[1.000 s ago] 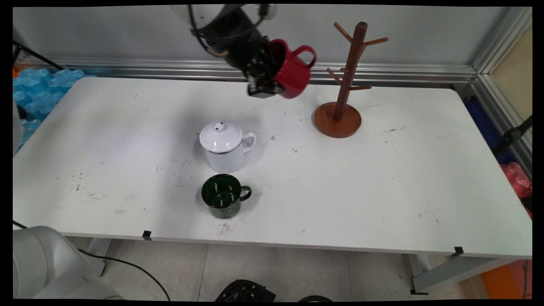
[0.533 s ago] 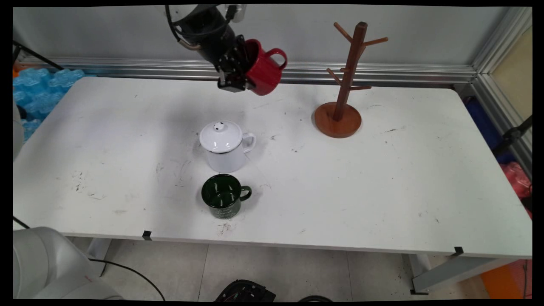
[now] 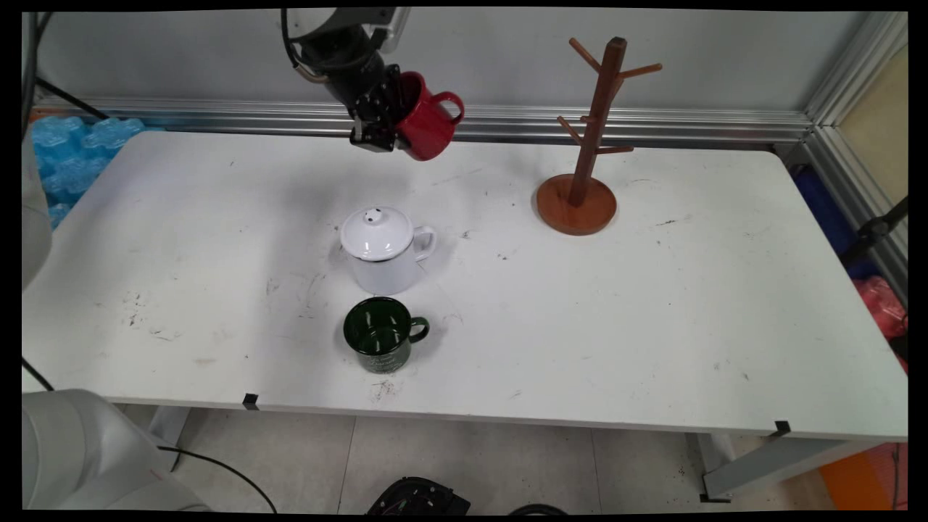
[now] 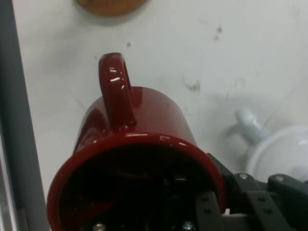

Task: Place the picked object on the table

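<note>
My gripper (image 3: 397, 123) is shut on the rim of a red mug (image 3: 428, 125) and holds it tilted in the air above the table's far edge, handle pointing right. In the hand view the red mug (image 4: 130, 159) fills the lower middle, its handle up, with one finger inside it. Below it on the table stand a white lidded mug (image 3: 386, 249) and, nearer the front, a dark green mug (image 3: 380, 334). The white mug's lid and handle (image 4: 274, 144) show at the hand view's right. A wooden mug tree (image 3: 589, 138) stands far to the right of the held mug.
The white table (image 3: 652, 304) has an aluminium rail along its far side and right side. Blue packing material (image 3: 69, 156) lies beyond the left edge. The mug tree's round base (image 4: 110, 6) shows at the hand view's top.
The gripper has carried the red mug leftward and away from the mug tree, towards the table's far edge. The white and green mugs have not moved.
</note>
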Robot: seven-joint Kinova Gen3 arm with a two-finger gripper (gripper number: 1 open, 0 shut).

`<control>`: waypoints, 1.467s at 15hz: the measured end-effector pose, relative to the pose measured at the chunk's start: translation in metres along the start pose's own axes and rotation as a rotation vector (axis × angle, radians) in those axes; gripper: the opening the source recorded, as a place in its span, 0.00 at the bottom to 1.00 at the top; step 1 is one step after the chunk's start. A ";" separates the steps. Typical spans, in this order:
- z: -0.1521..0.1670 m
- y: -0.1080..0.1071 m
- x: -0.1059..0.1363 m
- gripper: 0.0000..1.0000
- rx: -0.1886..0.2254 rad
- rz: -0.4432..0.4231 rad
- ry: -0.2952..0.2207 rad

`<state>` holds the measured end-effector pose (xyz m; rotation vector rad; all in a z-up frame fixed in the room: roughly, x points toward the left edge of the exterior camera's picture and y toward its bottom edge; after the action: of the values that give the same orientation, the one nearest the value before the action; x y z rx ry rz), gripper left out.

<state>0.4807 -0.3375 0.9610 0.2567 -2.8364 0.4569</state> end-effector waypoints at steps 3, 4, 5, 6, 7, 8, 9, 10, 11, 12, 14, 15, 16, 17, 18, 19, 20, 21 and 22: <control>0.013 -0.009 -0.007 0.00 -0.012 0.022 -0.026; 0.018 -0.012 -0.010 0.00 -0.017 0.026 -0.035; 0.023 -0.014 -0.012 0.00 -0.021 0.028 -0.043; 0.028 -0.016 -0.014 0.00 -0.027 0.031 -0.051; 0.034 -0.018 -0.016 0.00 -0.032 0.033 -0.061; 0.039 -0.019 -0.017 0.00 -0.037 0.034 -0.068; 0.042 -0.020 -0.018 0.00 -0.040 0.035 -0.073; 0.047 -0.021 -0.019 0.00 -0.043 0.035 -0.080; 0.050 -0.022 -0.020 0.00 -0.046 0.035 -0.085; 0.054 -0.024 -0.022 0.00 -0.049 0.034 -0.092; 0.064 -0.026 -0.024 0.00 -0.055 0.031 -0.108; 0.068 -0.027 -0.025 0.00 -0.057 0.031 -0.115; 0.072 -0.029 -0.027 0.00 -0.059 0.032 -0.122; 0.077 -0.030 -0.028 0.00 -0.062 0.033 -0.129; 0.080 -0.031 -0.029 0.00 -0.063 0.033 -0.134; 0.084 -0.032 -0.030 0.00 -0.065 0.033 -0.140; 0.087 -0.032 -0.031 0.00 -0.068 0.033 -0.145; 0.090 -0.033 -0.032 0.00 -0.070 0.033 -0.148; 0.094 -0.033 -0.033 0.00 -0.073 0.032 -0.153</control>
<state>0.4986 -0.3948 0.8752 0.2421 -3.0036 0.3535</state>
